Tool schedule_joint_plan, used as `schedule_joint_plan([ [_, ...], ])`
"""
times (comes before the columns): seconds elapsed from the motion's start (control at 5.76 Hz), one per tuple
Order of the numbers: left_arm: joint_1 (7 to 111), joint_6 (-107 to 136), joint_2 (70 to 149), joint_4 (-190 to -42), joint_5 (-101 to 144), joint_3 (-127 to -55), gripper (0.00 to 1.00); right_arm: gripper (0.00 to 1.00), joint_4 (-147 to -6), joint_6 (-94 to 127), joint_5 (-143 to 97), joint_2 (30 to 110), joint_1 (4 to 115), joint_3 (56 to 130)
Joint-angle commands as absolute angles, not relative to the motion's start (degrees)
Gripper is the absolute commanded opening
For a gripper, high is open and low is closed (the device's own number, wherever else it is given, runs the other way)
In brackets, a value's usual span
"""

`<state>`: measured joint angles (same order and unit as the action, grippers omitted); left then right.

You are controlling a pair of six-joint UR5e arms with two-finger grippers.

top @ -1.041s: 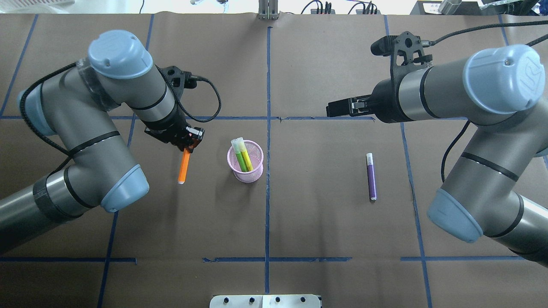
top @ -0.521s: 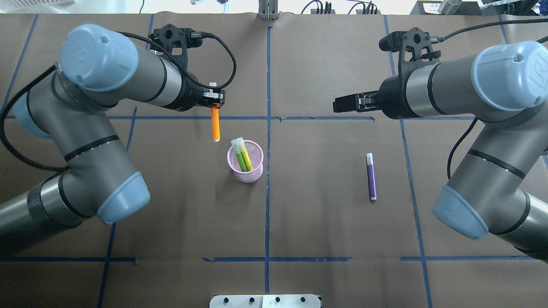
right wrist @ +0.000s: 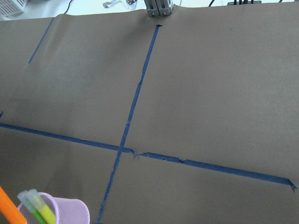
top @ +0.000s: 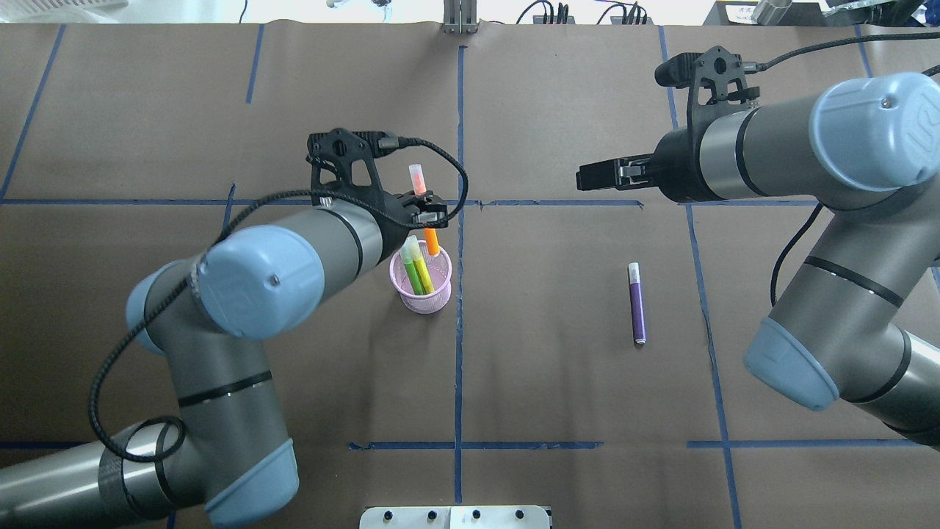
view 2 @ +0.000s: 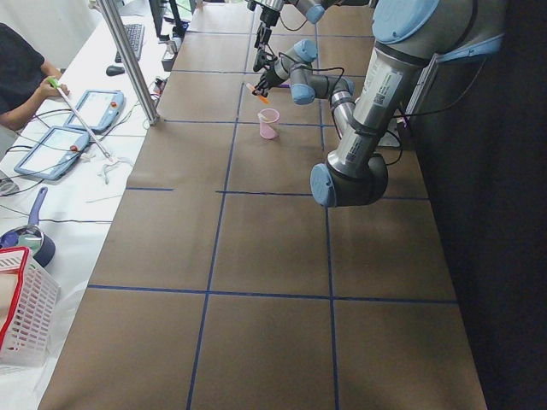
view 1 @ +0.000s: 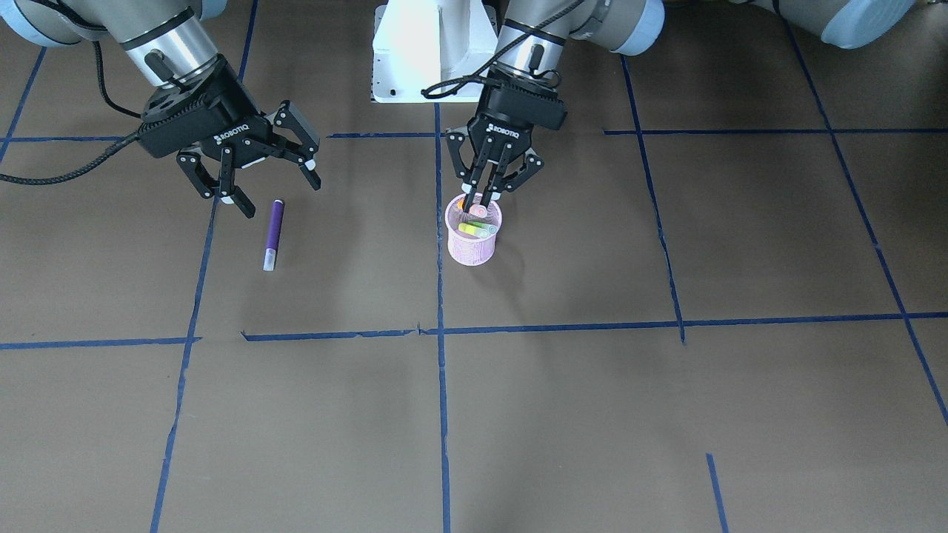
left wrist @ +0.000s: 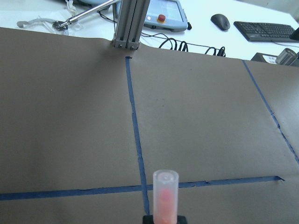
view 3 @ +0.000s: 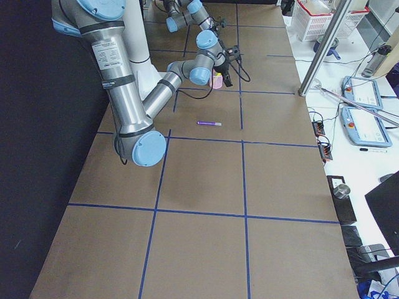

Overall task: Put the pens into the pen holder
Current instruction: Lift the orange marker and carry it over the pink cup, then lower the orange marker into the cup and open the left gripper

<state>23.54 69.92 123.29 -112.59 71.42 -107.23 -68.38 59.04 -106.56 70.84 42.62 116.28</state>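
- The left end effector (view 1: 489, 194) is clamped on the orange pen (top: 432, 241) at mid-body. The pen is tilted with its cap up, and its lower end is at the far rim of the cup (top: 422, 300).
- The cup stands upright on the surface (top: 551, 382), just left of centre in the overhead view. It holds a green pen (top: 410, 273) and a yellow pen (top: 421, 272), caps up.
- The right end effector (view 1: 275, 191) hangs spread wide and empty at the upper left of the front view, near one end of the purple pen (view 1: 273, 233).
- The purple pen lies flat on the surface, right of centre in the overhead view, well apart from the cup.
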Motion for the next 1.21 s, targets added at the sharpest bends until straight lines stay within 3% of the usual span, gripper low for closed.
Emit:
schedule_joint_plan([
  [0.0, 19.97, 70.05, 121.73, -113.29, 65.76, -105.83, 0.00, 0.99, -68.29, 58.97, -106.52, 71.54, 42.63, 116.19],
  [0.52, 18.29, 70.05, 119.62, -116.97, 62.23, -104.60, 0.00, 0.99, -68.20, 58.89, -106.35, 71.63, 42.54, 115.84],
  [0.69, 17.67, 69.87, 119.53, -116.90, 61.79, -103.72, 0.61, 0.99, -68.12, 58.71, -106.35, 72.15, 42.54, 115.93],
  [0.87, 17.32, 69.79, 119.36, -117.07, 61.79, -103.80, 1.00, 0.99, -67.94, 58.36, -106.43, 72.94, 42.54, 115.93],
  [1.04, 17.40, 69.79, 119.27, -117.07, 61.79, -104.93, 1.00, 0.99, -68.03, 58.27, -106.44, 73.04, 42.54, 115.23],
])
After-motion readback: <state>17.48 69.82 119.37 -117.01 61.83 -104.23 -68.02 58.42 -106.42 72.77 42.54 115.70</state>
